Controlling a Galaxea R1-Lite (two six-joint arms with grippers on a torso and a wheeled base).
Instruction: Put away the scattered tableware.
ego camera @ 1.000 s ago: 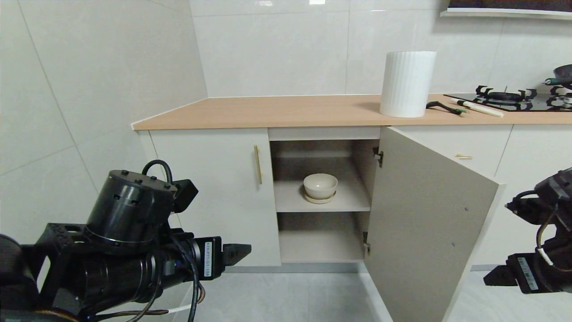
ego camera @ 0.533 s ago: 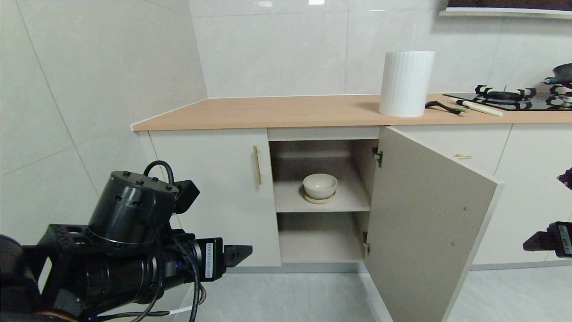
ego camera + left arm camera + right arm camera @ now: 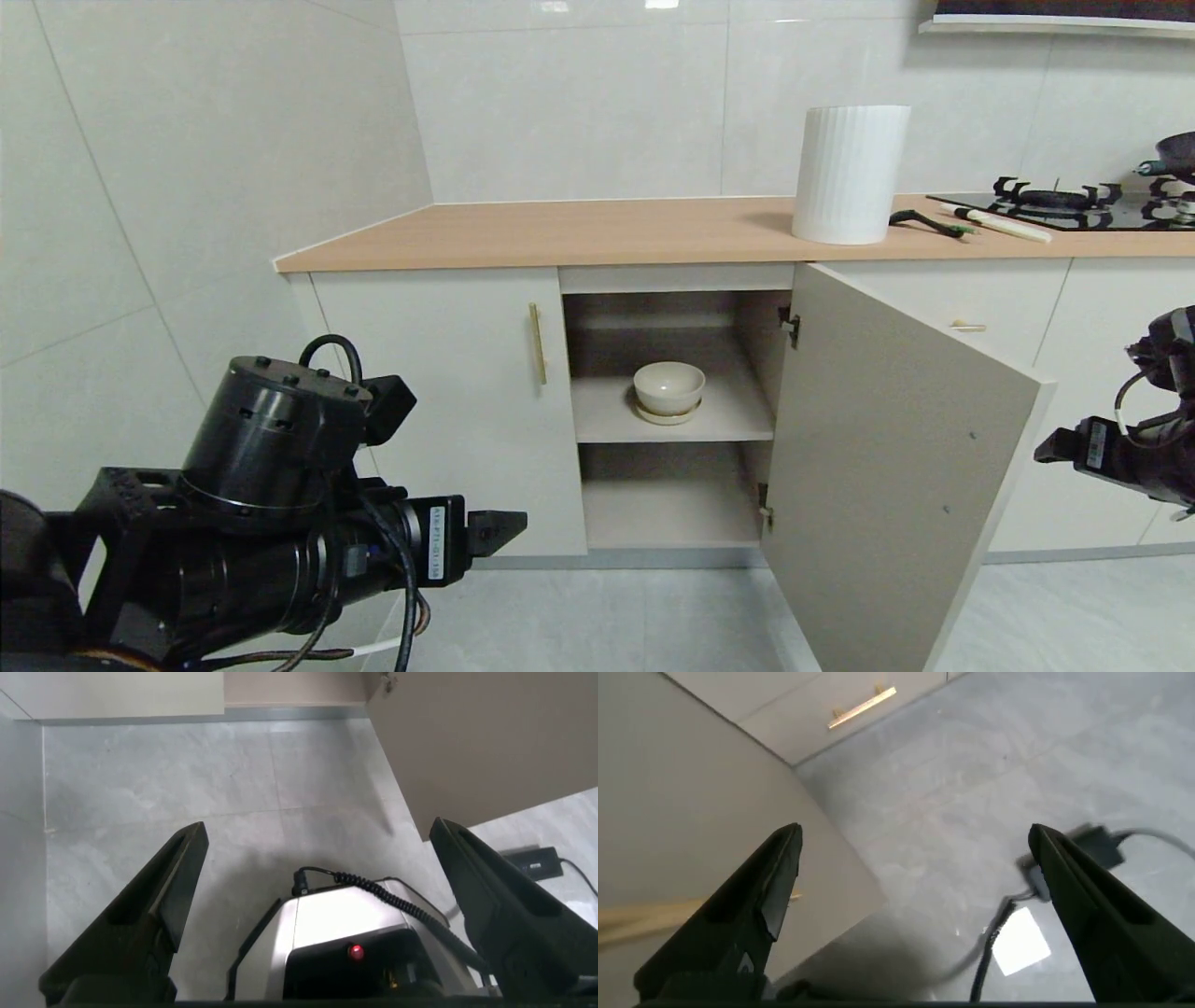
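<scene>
Bowl rests on saucer (upper cabinet shelf).

cream bowl, white ribbed cylinder, tan countertop, beige cabinet door, brass handle, pale grey floor

- The plate, on the shelf left of the cabinet door, is covered by the bowl except for its rim.
- The dark tool, above the door, has one end hidden behind the white canister; it is too small to tell what kind it is.
- The hob, above and right of the door, is cut by the edge, as is the pot on it.
- The door hides the cupboard front behind it, except for the upper right part with a handle.
</scene>
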